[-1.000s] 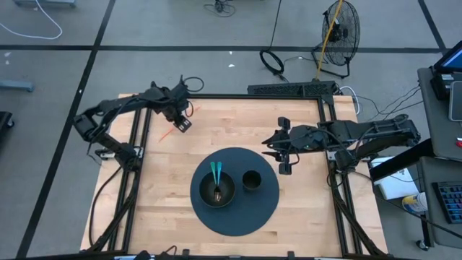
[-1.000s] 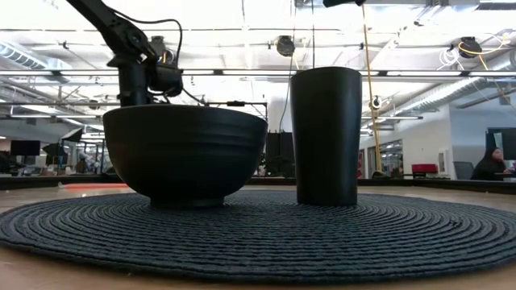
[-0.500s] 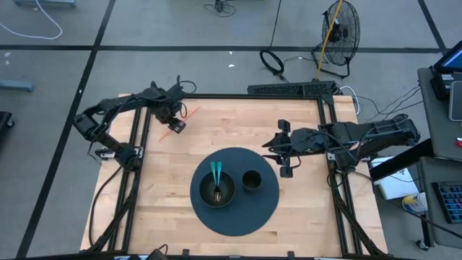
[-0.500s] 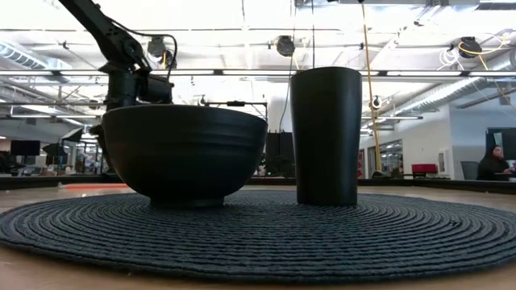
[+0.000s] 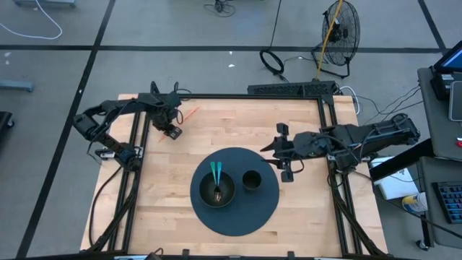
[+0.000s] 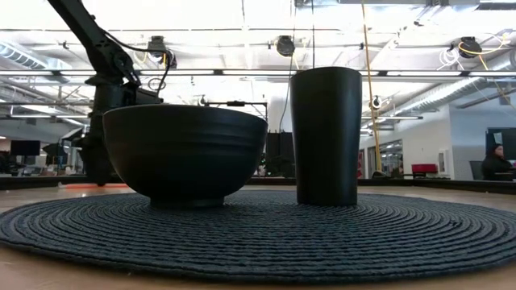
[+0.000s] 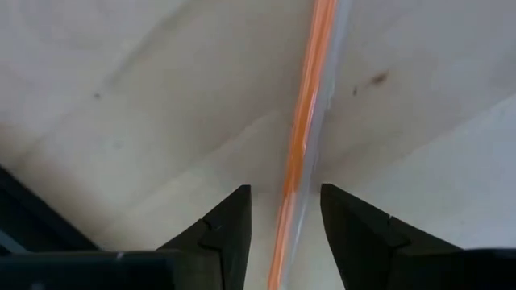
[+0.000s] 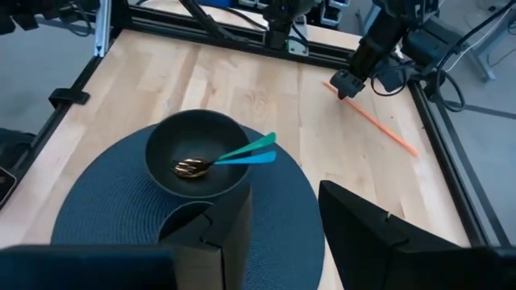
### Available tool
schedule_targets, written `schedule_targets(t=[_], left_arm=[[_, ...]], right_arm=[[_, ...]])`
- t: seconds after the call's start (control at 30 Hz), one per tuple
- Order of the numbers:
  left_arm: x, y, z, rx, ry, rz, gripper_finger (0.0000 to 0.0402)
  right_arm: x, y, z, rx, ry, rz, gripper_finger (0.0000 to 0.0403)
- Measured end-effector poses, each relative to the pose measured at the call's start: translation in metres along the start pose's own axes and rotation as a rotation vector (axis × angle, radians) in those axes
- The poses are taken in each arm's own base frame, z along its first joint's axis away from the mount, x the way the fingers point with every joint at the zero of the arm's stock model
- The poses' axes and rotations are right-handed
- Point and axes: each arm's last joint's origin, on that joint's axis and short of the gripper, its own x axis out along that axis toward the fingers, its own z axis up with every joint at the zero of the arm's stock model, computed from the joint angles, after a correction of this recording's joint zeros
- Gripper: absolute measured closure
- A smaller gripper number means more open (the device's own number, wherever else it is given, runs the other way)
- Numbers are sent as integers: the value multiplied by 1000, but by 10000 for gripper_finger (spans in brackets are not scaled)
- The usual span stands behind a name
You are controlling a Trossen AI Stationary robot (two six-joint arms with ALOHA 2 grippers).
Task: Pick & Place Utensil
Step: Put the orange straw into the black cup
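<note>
left gripper [image 5: 172, 131] has dropped onto the orange utensil [image 8: 372, 118] at the desk's [image 5: 231, 123] far left corner, jaws apart straddling it, grasp looks next; right gripper [image 5: 286, 152] waits open beside the mat [image 5: 267, 209].

Pale wooden table [image 5: 310, 209], woven cloth mat [image 6: 266, 238], matt bowl [image 6: 184, 149]

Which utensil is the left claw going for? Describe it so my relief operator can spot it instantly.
Start at the round dark mat mid-table, then look to the far-left corner of the wooden table. There the left claw is down over a thin orange stick lying flat on bare wood. It is the only orange utensil; the teal-handled ones sit in the bowl.
</note>
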Motion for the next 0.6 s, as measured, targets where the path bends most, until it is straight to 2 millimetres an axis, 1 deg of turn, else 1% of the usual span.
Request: schedule_targets(t=[0.33, 0.6], left_arm=[[3, -3, -1, 38, -18, 17, 252], [8, -8, -2, 64, -38, 10, 295]], right_arm=[[0, 1, 1, -3, -14, 3, 264], [9, 4, -8, -16, -3, 3, 264]])
